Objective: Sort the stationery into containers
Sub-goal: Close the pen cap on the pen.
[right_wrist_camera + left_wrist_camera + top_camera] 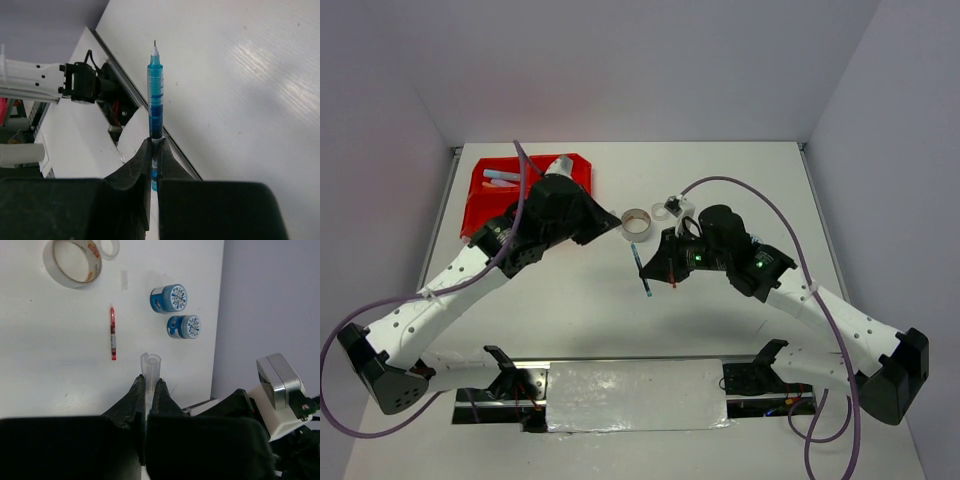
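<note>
My left gripper [149, 382] is shut on a clear, hollow short tube [150, 364] and holds it above the table. Beyond it lie a red pen [113, 333], two round blue-white tubs [169, 298] [184, 326], a grey tape ring [72, 262] and a clear ring [107, 247]. My right gripper [156, 142] is shut on a thin blue pen [155, 95], held off the table. In the top view the left gripper [610, 225] is just left of the tape ring [638, 224]. The blue pen [642, 270] sticks out of the right gripper [657, 262]. The red bin [480, 200] holds light-blue sticks [500, 178].
A foil-covered plate [635, 395] lies between the arm bases at the near edge. Purple cables [760, 205] loop above both arms. The white walls close the table at the back and sides. The right arm covers the tubs in the top view.
</note>
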`<state>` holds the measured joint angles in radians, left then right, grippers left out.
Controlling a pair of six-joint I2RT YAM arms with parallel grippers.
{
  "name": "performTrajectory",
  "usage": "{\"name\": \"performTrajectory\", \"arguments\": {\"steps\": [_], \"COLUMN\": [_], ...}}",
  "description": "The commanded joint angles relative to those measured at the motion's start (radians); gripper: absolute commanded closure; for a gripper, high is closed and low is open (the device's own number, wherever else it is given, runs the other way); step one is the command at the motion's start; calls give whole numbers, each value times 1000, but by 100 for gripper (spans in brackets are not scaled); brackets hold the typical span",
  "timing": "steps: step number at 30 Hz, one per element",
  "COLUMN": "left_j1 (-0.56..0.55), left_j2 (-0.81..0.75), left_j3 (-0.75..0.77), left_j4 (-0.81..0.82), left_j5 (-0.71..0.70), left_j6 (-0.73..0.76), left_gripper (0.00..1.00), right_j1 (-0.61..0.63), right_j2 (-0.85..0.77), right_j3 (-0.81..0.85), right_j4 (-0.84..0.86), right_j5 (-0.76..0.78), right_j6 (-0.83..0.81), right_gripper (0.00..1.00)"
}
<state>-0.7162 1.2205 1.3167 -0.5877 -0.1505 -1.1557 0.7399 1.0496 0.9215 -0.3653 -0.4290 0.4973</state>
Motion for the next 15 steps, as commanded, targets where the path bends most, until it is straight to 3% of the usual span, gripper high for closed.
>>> {"name": "performTrajectory", "arguments": {"steps": [1,15], "left_j1": [6,21], "left_j2": [-52,-24], "left_j3": [-14,-25], "left_j4": [86,155], "left_j5": [26,115], "left_j6": [42,83], "left_gripper": [100,100], "right_j1": [10,29], "right_j2": [-34,-10], "right_j3": [7,65], "right_j4": [124,89], "right_j5": [-24,-16], "right_j6": [29,4], "right_gripper": [100,100]}}
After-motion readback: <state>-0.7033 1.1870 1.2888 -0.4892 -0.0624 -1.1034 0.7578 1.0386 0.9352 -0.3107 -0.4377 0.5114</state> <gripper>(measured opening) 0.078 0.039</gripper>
